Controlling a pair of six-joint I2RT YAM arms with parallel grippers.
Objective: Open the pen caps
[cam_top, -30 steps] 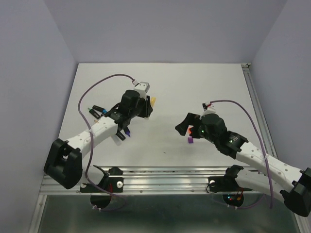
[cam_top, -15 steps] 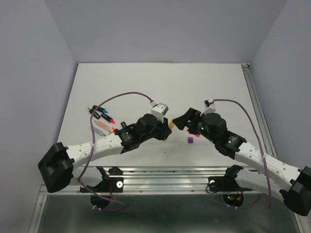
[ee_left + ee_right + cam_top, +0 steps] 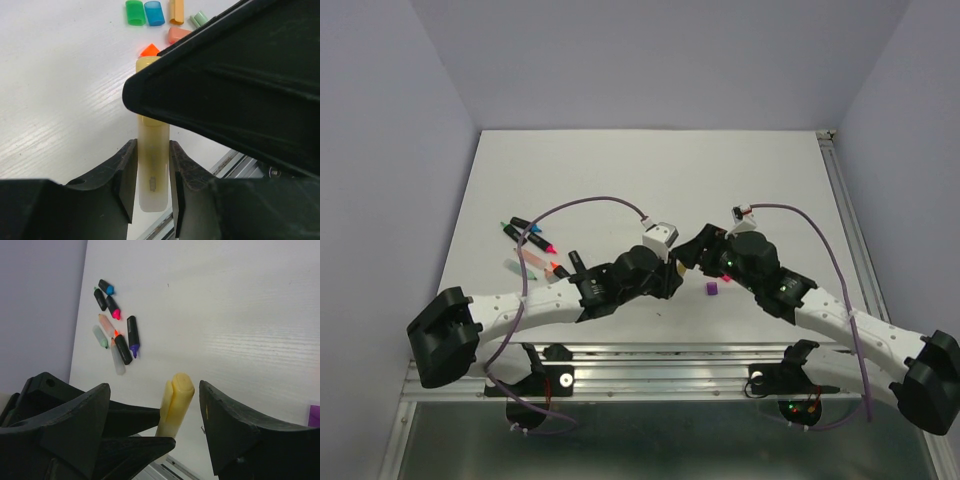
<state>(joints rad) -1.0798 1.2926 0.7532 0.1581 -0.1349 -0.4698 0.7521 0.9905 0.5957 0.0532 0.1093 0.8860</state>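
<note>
Bringing the yellow pen (image 3: pixel 152 165) across clenched in my left fingers (image 3: pixel 127 175), I'm setting its cap (image 3: pixel 179 390) between my spread right fingers (image 3: pixel 235 425).

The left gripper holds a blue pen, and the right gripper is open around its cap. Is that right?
No. The pen is yellow, not blue; the left wrist view shows it pinched in the left gripper. The right gripper is open around its cap.
</note>
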